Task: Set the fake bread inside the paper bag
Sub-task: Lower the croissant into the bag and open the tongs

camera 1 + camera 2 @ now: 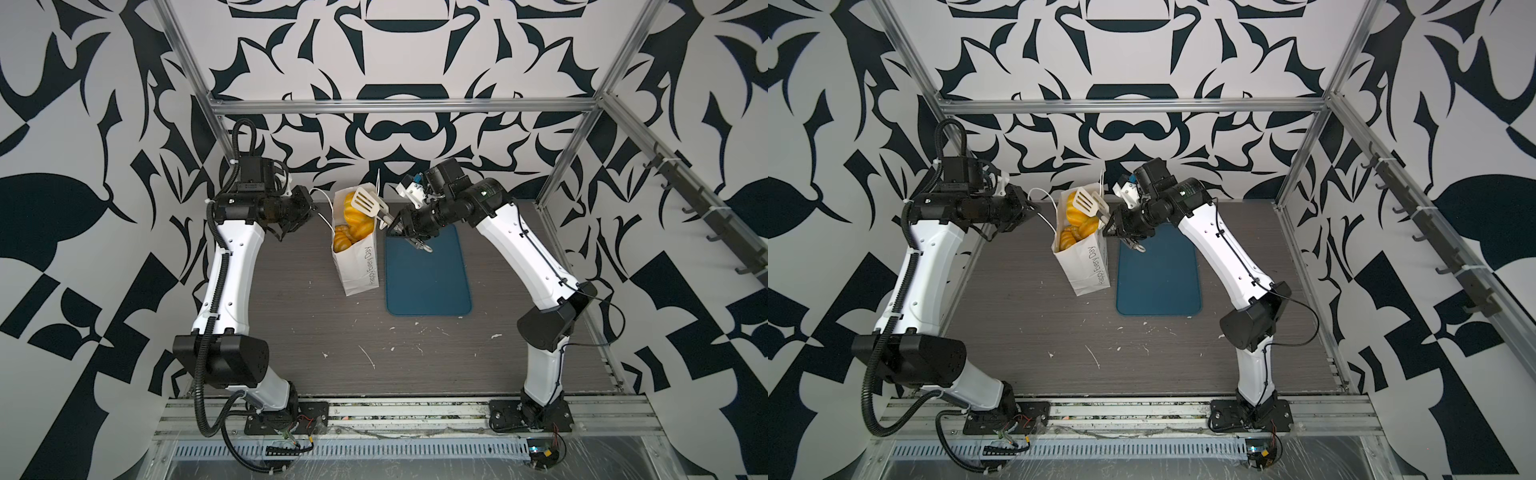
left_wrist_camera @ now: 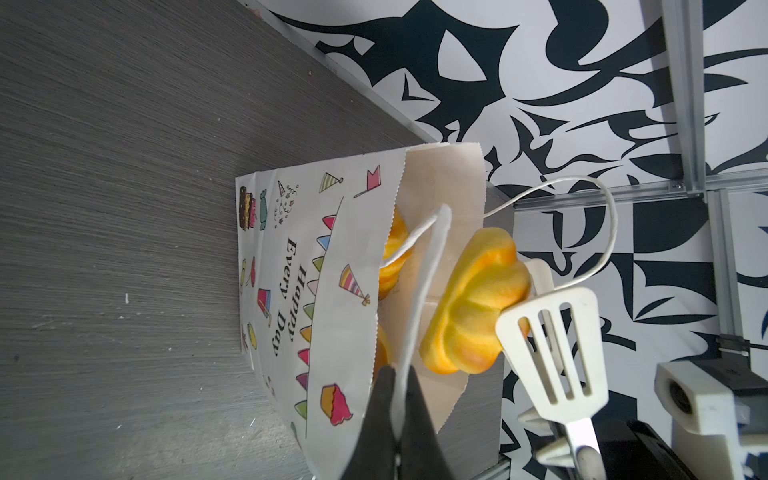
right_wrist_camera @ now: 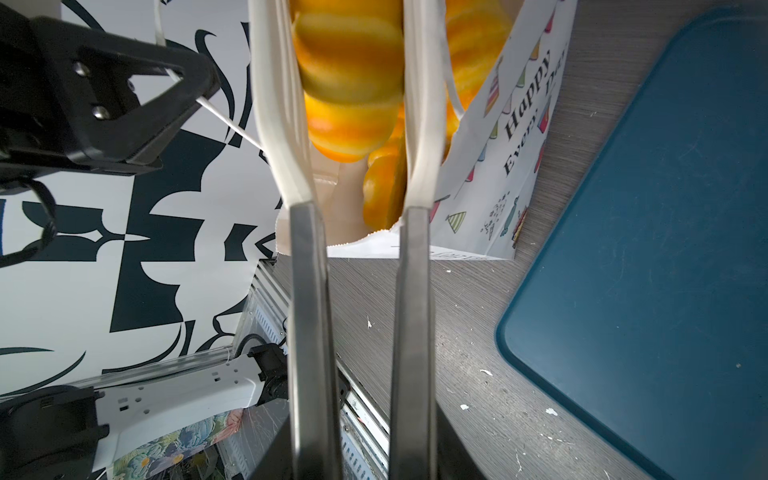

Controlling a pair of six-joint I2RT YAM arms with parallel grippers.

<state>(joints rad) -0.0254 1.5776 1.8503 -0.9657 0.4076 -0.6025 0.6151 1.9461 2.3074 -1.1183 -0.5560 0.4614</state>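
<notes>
Table (image 1: 291, 332): carries blue tray (image 1: 428, 274) and, just beside it, bag (image 1: 359, 266), upright and open-mouthed. Inside bag: heap of striped orange bread (image 1: 345, 243). Right gripper (image 1: 391, 226): grasps tongs (image 1: 365, 203), white slotted blades over bag mouth. Between blades: held piece (image 2: 473, 307), seemingly pinched, partly above the rim. Left gripper (image 1: 311, 208): clenched on bag's cord handle (image 3: 226, 120), cord slack, held out sideways away from tray.
</notes>
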